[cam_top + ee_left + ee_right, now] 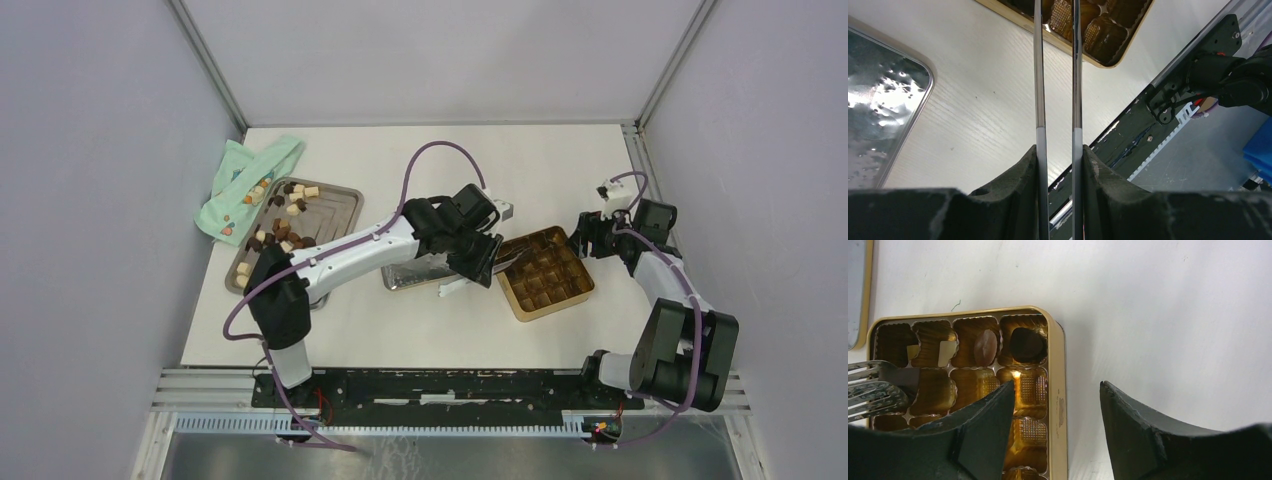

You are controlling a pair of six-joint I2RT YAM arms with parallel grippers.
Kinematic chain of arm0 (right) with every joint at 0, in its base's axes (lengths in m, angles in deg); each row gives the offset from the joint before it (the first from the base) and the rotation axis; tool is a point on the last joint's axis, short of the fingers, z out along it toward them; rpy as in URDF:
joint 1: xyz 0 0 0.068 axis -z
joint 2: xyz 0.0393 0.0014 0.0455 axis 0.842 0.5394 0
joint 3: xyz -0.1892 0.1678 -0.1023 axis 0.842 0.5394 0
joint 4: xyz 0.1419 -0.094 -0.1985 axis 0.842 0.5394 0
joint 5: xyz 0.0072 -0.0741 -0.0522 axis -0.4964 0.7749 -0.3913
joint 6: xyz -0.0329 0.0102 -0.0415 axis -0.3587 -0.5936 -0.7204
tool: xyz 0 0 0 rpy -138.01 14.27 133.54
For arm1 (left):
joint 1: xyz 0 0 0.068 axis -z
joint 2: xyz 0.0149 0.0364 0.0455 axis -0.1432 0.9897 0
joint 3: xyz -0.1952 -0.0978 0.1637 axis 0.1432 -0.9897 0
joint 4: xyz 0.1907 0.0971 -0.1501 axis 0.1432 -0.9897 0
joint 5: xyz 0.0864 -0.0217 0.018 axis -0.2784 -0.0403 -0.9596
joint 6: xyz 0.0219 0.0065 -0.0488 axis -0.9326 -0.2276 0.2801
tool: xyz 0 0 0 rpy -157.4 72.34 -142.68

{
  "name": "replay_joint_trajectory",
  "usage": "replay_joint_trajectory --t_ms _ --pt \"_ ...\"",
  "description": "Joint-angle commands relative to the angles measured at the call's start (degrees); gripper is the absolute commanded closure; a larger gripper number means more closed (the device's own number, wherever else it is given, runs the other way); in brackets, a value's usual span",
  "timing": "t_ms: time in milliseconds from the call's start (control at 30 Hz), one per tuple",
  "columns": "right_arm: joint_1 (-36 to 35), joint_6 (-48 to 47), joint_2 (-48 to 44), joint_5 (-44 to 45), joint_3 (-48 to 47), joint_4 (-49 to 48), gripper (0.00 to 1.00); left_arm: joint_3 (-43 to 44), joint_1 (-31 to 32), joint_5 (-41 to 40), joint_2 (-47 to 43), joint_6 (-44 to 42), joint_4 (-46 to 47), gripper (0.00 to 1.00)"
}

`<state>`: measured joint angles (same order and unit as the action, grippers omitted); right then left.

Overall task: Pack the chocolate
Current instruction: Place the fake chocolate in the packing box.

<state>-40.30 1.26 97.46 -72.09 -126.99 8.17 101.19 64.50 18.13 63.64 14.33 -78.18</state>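
Note:
Loose chocolate chunks (283,226), dark, mid-brown and cream, lie on a metal tray (345,200) at the left. The gold tin (556,307) sits right of centre. My left gripper (487,262) is shut on long metal tweezers (1038,75) that reach into the tin (1105,37). In the right wrist view the tweezer tips (875,390) hold a dark chunk (904,377) over a left compartment. A mid-brown chunk (985,347) and a dark one (1026,345) fill two top-row cells. My right gripper (1056,385) stands open astride the tin's right wall (1060,407), touching nothing.
A mint-green bag (250,183) lies behind the chocolate tray. A second shiny metal tray (415,275) sits under the left wrist, seen also at the left wrist view's left edge (883,100). The black base rail (450,385) runs along the near table edge.

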Motion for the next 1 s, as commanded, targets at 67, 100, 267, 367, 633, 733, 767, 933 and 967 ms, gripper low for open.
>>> replay_joint_trajectory --t_ms 67,100,267,367,633,733,767,933,967 --pt "0.66 -0.25 -2.05 -1.39 0.73 -2.57 0.31 2.73 0.42 -0.88 0.45 -2.7 1.08 0.6" --pt "0.63 -0.21 -2.12 -1.46 0.82 -2.62 0.31 2.73 0.37 -0.76 0.53 -2.64 1.1 0.59" --pt "0.79 -0.21 -2.27 -1.6 0.99 -2.71 0.31 2.49 0.41 -0.5 0.55 -2.35 1.46 0.58" --pt "0.89 -0.12 -2.49 -1.77 0.99 -2.68 0.31 2.38 0.44 -0.76 0.17 -2.21 1.81 0.58" --pt "1.26 -0.47 -4.42 -4.1 1.2 -2.56 0.31 0.52 0.17 -4.74 -5.54 -0.84 4.29 0.59" --pt "1.37 -1.2 -6.36 -4.95 2.16 -2.66 0.29 -1.98 -0.57 -8.22 -9.54 -0.31 4.6 0.59" --pt "1.38 -1.47 -7.12 -5.15 2.71 -2.88 0.28 -3.09 -1.07 -9.18 -11.02 -0.08 4.52 0.59" --pt "1.49 -2.31 -9.65 -6.68 4.63 -3.6 0.27 -9.1 -5.09 -12.52 -18.65 0.41 3.48 0.59" --pt "1.56 -2.45 -9.97 -7.01 4.77 -3.67 0.27 -10.06 -6.07 -12.67 -20.03 0.44 3.12 0.59"
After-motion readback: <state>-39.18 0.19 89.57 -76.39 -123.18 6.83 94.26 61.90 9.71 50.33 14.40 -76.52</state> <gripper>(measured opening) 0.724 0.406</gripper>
